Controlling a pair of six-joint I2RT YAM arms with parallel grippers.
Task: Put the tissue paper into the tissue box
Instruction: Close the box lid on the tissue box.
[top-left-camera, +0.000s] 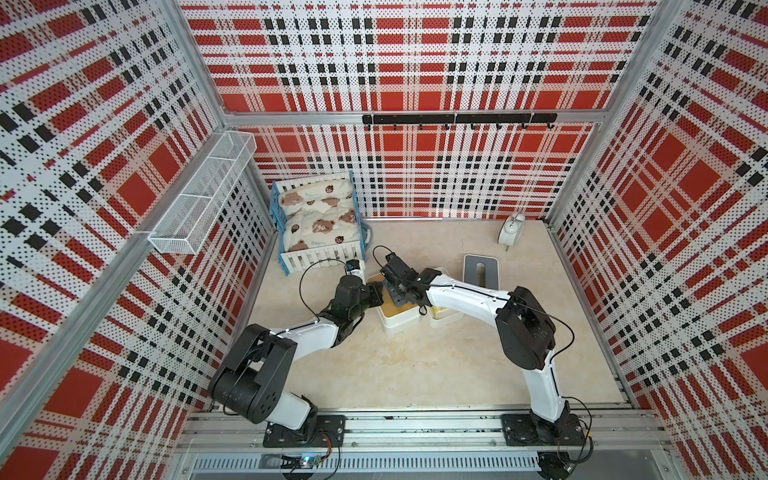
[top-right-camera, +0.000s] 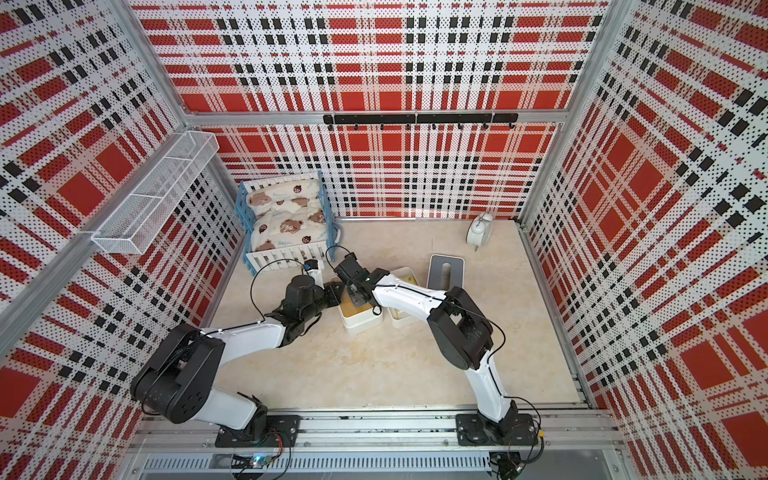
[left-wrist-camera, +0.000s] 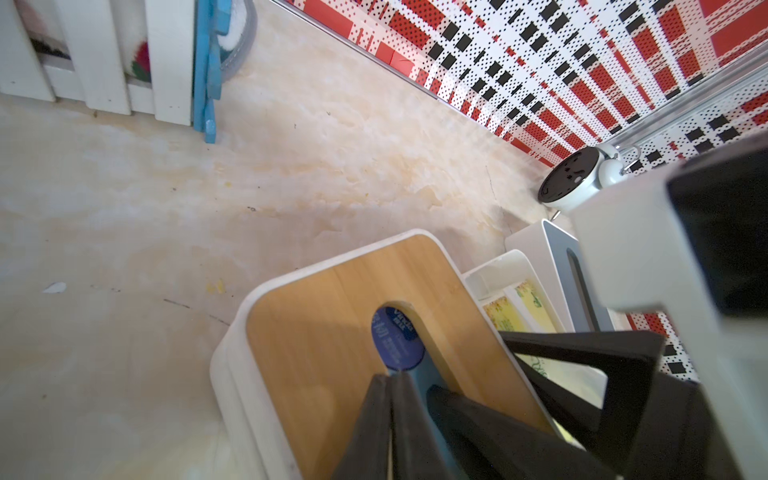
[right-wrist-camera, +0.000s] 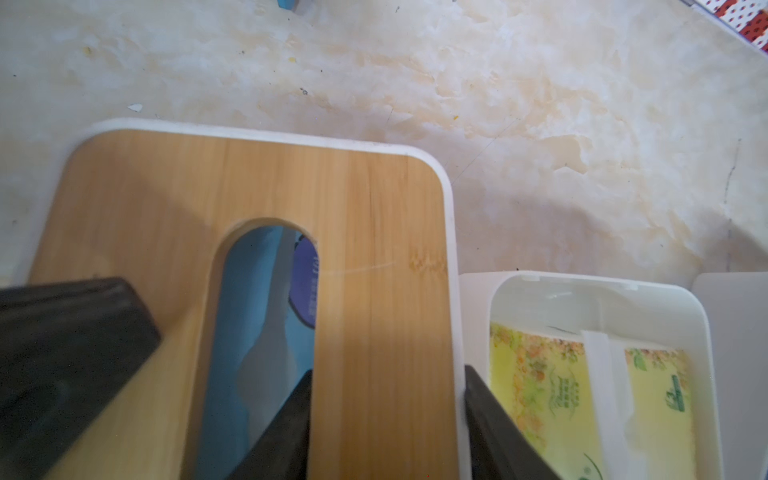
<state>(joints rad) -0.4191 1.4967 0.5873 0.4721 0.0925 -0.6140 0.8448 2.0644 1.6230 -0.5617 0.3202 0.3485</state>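
A white tissue box (top-left-camera: 401, 318) with a wooden slotted lid (right-wrist-camera: 374, 232) stands mid-table. A blue tissue paper pack (right-wrist-camera: 266, 316) shows through the slot. Beside it, a lidless white tissue box (right-wrist-camera: 598, 299) holds a yellow tissue paper pack (right-wrist-camera: 548, 386). My right gripper (right-wrist-camera: 388, 372) straddles the lid's strip and the box wall, one finger in the slot and one outside, both pressed against it. My left gripper (left-wrist-camera: 390, 376) is shut with nothing between its fingers, and its tips are over the wooden lid beside the slot. In both top views the two grippers meet over the lidded box (top-right-camera: 361, 318).
A grey slotted lid (top-left-camera: 481, 268) lies just beyond the open box. A white alarm clock (top-left-camera: 510, 230) stands at the back right and a doll bed (top-left-camera: 318, 220) at the back left. A wire basket (top-left-camera: 203, 195) hangs on the left wall.
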